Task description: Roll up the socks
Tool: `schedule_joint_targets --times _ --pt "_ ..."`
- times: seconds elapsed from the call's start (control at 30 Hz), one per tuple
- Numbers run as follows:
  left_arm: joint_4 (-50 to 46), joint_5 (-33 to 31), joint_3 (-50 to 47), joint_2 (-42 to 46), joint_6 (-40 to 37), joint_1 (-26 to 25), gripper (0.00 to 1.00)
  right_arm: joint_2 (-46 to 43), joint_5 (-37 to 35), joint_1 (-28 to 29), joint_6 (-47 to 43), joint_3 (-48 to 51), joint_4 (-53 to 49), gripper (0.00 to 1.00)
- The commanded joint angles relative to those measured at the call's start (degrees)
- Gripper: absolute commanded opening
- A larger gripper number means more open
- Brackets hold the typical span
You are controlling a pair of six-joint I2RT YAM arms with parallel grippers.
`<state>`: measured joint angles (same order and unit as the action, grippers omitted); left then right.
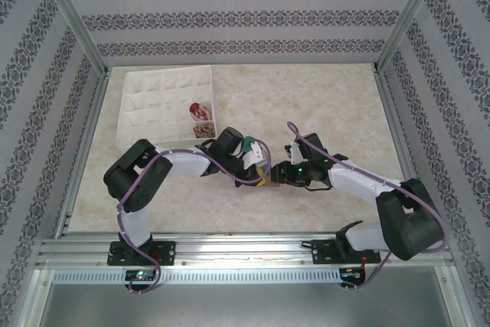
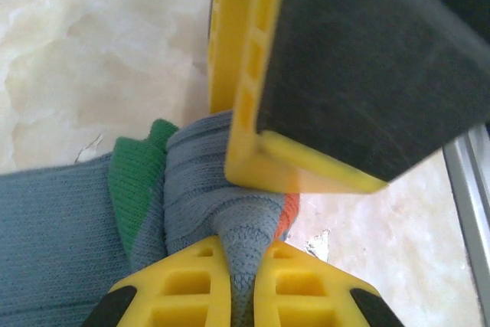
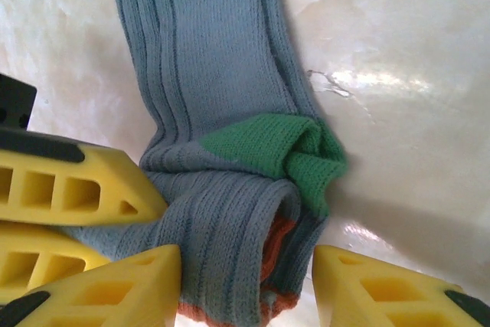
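The left pincer [image 2: 241, 273] is pressed together on the blue sock [image 3: 214, 74], its yellow fingers [image 2: 184, 281] pinching a raised pleat of ribbed knit. The right pincer [image 3: 246, 281] stands spread, one finger on each side of the folded end of the sock. The inner finger is against the fold and the outer finger [image 3: 367, 289] is just beside the orange-striped edge. The green heel is bunched into the fold just ahead of the right pincer, and the sock's long blue length runs away from it flat on the desk [image 1: 329, 105]. The two pincers meet tip to tip over the sock, the left fingers crowding in from the right pincer's side, so the room between them is tight. Around them there is more space: bare marbled desk lies beyond both pincers and out past the right pincer, up to the patterned walls [image 1: 245, 17]. Behind both pincers, past a narrow strip of desk, the metal rail [image 1: 245, 246] marks the near edge. Beyond the left pincer and to its outer side sits the white box [image 1: 153, 97], its near corner close to that arm's wrist. A red sock [image 1: 198, 108] and a tan sock [image 1: 205, 129] sit bundled in the compartments nearest the pincer.
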<state>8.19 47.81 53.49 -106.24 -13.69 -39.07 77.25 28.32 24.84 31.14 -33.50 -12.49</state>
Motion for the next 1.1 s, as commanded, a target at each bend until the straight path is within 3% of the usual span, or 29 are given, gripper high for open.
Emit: schedule_joint_targets --times 0.0,0.2,0.33,0.4,0.5,0.67,0.83,0.93,1.07 --pt "6.8 4.9 -1.6 -1.1 9.6 1.5 0.00 2.0 -0.3 1.0 -2.3 -1.2 2.5 0.48" --pt "6.3 4.4 -1.7 -2.4 12.2 1.9 0.00 6.5 0.7 2.4 -3.3 -2.7 4.2 0.43" --pt "2.7 2.7 -1.1 -2.1 10.1 1.9 0.00 9.3 0.8 3.3 -3.3 -4.1 3.8 0.24" --pt "1.1 1.0 -1.2 -1.2 8.2 1.9 0.11 10.5 0.2 3.5 -3.1 -5.0 2.2 0.13" --pt "-1.0 -1.8 -1.5 1.1 5.7 2.0 0.32 11.5 -0.3 3.6 -2.5 -4.9 1.1 0.06" --pt "3.0 2.9 -2.9 5.5 6.0 4.3 0.46 11.4 -1.2 4.3 -2.2 -3.3 0.7 0.00" --pt "9.0 2.6 -5.0 8.8 10.7 7.1 0.46 10.6 -3.3 5.7 -2.0 -2.4 -0.2 0.00" --pt "5.6 -0.9 -3.5 8.2 10.8 7.3 0.43 10.5 -3.7 6.2 -2.0 -2.4 -0.4 0.00" --pt "-7.4 -7.9 3.7 1.5 11.0 7.3 0.36 10.4 -4.8 7.5 -1.9 -2.8 -1.9 0.00"
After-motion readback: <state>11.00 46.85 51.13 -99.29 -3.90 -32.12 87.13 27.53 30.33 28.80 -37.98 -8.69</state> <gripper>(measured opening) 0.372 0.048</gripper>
